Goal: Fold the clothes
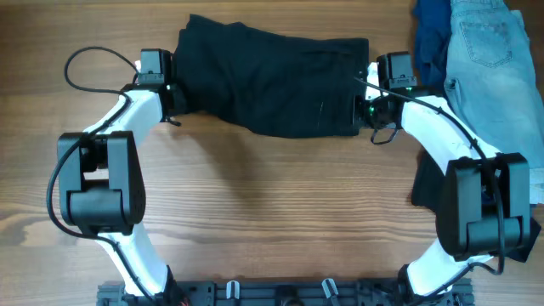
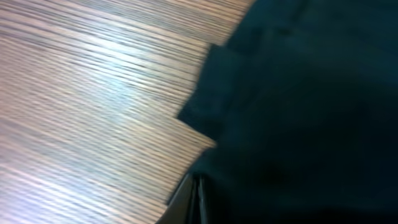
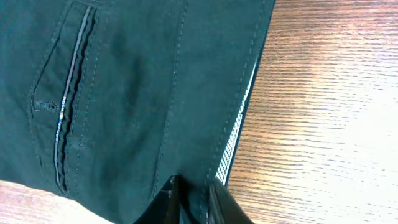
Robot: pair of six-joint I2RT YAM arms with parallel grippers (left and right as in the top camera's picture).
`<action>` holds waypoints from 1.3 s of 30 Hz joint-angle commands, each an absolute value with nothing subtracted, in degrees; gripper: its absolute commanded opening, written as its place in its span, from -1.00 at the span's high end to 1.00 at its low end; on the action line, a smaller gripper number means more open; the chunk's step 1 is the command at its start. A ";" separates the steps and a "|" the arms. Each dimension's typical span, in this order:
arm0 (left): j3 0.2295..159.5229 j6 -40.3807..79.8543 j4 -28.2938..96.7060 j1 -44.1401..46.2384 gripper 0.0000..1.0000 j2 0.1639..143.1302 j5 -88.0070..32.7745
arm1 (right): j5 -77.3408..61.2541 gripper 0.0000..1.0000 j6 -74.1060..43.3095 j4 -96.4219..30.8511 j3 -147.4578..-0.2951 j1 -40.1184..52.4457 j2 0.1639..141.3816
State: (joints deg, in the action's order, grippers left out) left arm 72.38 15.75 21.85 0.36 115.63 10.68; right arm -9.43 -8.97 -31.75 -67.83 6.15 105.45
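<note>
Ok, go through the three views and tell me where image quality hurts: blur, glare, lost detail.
Overhead: sharp and evenly lit, but the black shorts read as a near-flat dark mass. Left wrist: soft and streaked, pale glare on the table, fabric nearly featureless. Right wrist: crispest, stitching and the mesh lining clear.
</note>
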 commanded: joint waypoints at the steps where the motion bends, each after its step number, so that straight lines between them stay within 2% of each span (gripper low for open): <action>1: 72.23 14.46 21.85 0.10 0.92 116.25 16.67 | -7.01 0.73 -8.75 -31.55 -67.09 4.67 106.50; 12: 72.25 13.67 21.65 0.10 0.92 116.25 20.91 | -7.90 0.73 -2.83 -29.61 -67.09 2.33 106.50; 19: 72.25 10.20 22.35 0.01 0.89 113.45 10.83 | -8.99 0.73 -2.79 -29.12 -67.09 2.33 106.50; 20: 72.25 10.22 22.48 -0.19 0.68 112.42 9.96 | -8.99 0.72 -2.76 -29.15 -67.09 2.33 106.50; 22: 72.25 10.22 22.79 -0.89 -0.04 110.15 7.40 | -8.99 0.72 -2.79 -29.15 -67.09 2.33 106.50; 24: 72.25 10.22 23.00 -2.17 -0.40 108.18 2.42 | -9.02 0.66 -2.81 -29.15 -67.09 2.33 106.50; 25: 72.25 10.20 23.00 -2.94 -0.50 107.50 -0.45 | -9.04 0.60 -2.83 -29.15 -67.09 2.33 106.50; 28: 72.23 9.17 23.00 -5.54 -0.54 107.00 -8.03 | -9.47 0.52 -2.92 -29.10 -67.09 2.33 106.50; 32: 72.23 9.17 23.38 -7.64 -0.54 108.68 -11.79 | -9.47 0.51 -2.92 -29.02 -67.09 2.35 106.50; 39: 72.23 9.15 22.76 -6.39 -0.37 112.29 -12.69 | -9.50 0.49 -2.98 -28.60 -67.09 2.33 106.50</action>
